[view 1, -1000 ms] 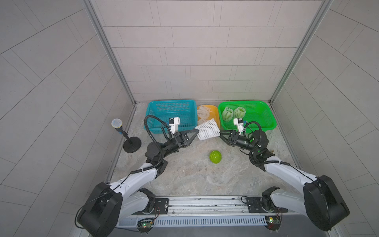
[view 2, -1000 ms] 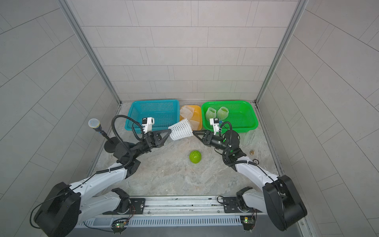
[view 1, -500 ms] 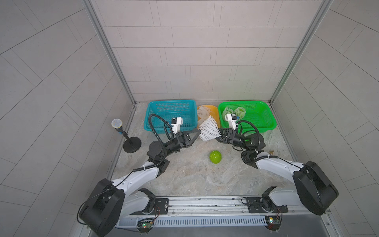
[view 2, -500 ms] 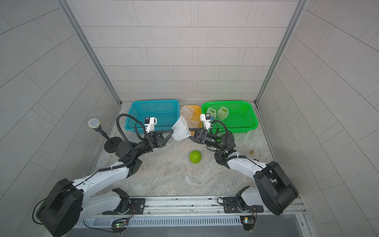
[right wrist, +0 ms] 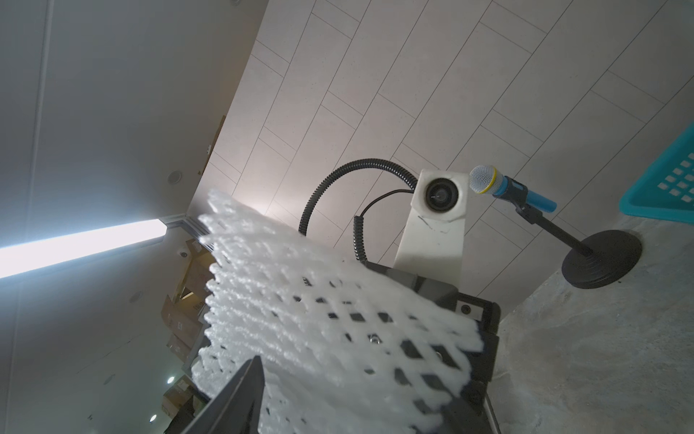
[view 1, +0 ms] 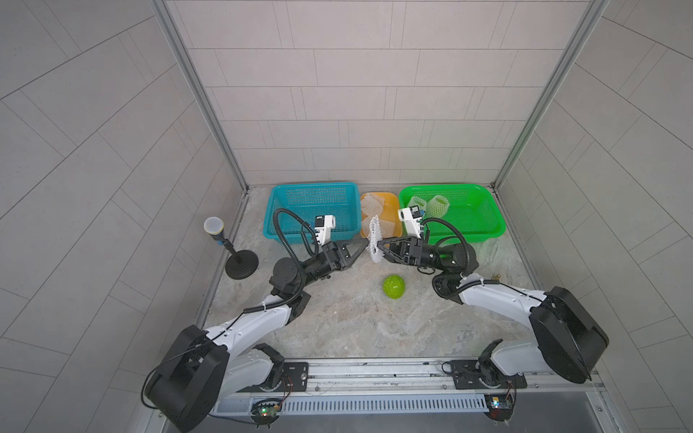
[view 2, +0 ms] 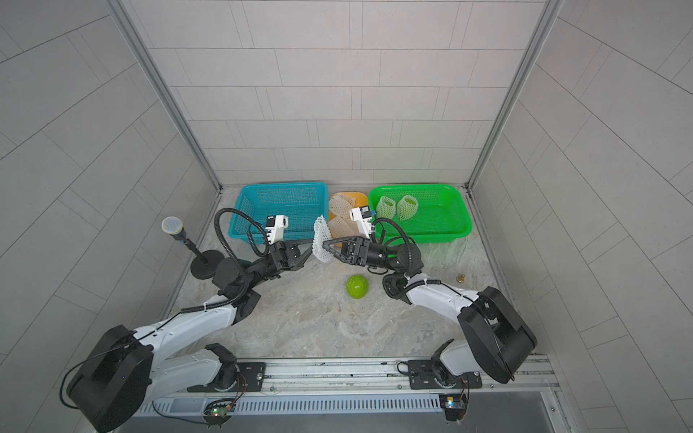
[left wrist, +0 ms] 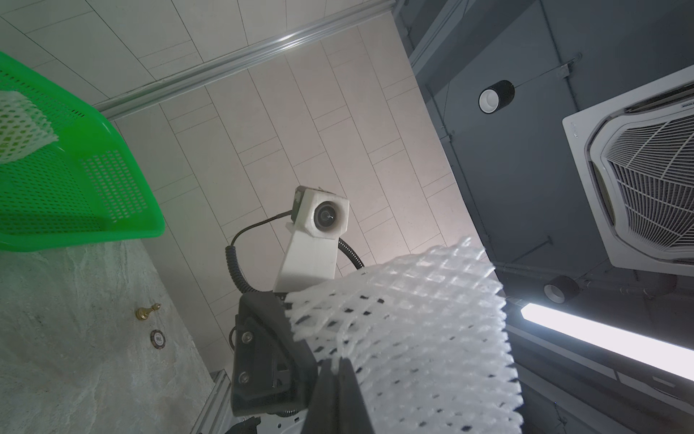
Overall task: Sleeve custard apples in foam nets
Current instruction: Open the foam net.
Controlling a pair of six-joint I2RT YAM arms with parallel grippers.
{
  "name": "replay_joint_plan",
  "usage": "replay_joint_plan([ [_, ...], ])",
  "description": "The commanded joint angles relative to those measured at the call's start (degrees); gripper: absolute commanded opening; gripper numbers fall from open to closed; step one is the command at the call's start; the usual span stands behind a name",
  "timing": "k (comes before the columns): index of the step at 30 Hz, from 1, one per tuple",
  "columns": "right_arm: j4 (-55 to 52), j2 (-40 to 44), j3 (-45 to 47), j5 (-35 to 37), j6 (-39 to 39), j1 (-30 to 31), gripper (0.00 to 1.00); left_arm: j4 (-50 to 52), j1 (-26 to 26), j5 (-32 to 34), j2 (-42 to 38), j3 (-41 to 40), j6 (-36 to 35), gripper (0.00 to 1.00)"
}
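Left gripper [left wrist: 338, 370]: fingers pressed flat together on the lower edge of a foam net [left wrist: 405, 330], at lower centre of the left wrist frame. Grip confirmed.

Right gripper [view 1: 378, 250]: one finger [right wrist: 233, 406] shows at the bottom of the right wrist frame, left of centre. Its partner is hidden behind the mesh. Jaws judged to stand apart, and no clamp on the net is evident.

In both top views the two grippers meet almost tip to tip at frame centre, with the net between them and clear of the table [view 1: 337, 318]. The net's long axis runs up and down the frame, across the line joining the arms.

A bare custard apple [view 1: 394, 287] sits on the table below and slightly right of the net, apart from both grippers. The right gripper is the nearer.

Further out, two netted fruits [view 1: 438, 203] lie in the green basket [view 1: 476, 221] at upper right. Spare nets lie in the orange tray [view 1: 390, 195] just above the held net.

Assessment: the sleeve mouth needs spreading before the fruit beneath can be brought into it.
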State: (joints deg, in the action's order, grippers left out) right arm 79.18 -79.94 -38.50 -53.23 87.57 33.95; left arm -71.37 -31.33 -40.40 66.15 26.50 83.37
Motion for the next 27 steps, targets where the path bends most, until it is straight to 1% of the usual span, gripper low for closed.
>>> replay_joint_plan([
  [1,2.0,1.4,0.0,-1.6,1.8,-1.0,0.62,-3.9,-0.1,0.0,-1.8,-0.9,-1.8,0.00],
  [6,2.4,3.3,0.5,-2.5,3.1,-3.1,0.57,-3.9,0.7,-0.2,-2.2,-2.1,-1.7,0.00],
  [12,2.4,5.0,1.7,-2.8,3.9,-5.1,0.57,-3.9,1.0,-1.0,-2.2,-2.3,-1.7,0.00],
  [16,2.4,5.5,2.2,-2.4,4.0,-5.6,0.55,-3.9,1.1,-1.7,-2.1,-2.4,-1.6,0.00],
  [23,2.4,7.2,2.6,-1.6,4.3,-7.4,0.44,-3.8,1.0,-1.9,-2.5,-3.6,-1.5,0.00],
  [26,2.4,7.7,4.2,-1.6,4.3,-7.5,0.37,-3.8,1.1,-1.6,-2.6,-4.1,-1.5,0.00],
  [27,2.4,7.7,4.3,-1.7,4.2,-7.6,0.33,-3.8,1.1,-1.6,-2.5,-4.2,-1.4,0.00],
])
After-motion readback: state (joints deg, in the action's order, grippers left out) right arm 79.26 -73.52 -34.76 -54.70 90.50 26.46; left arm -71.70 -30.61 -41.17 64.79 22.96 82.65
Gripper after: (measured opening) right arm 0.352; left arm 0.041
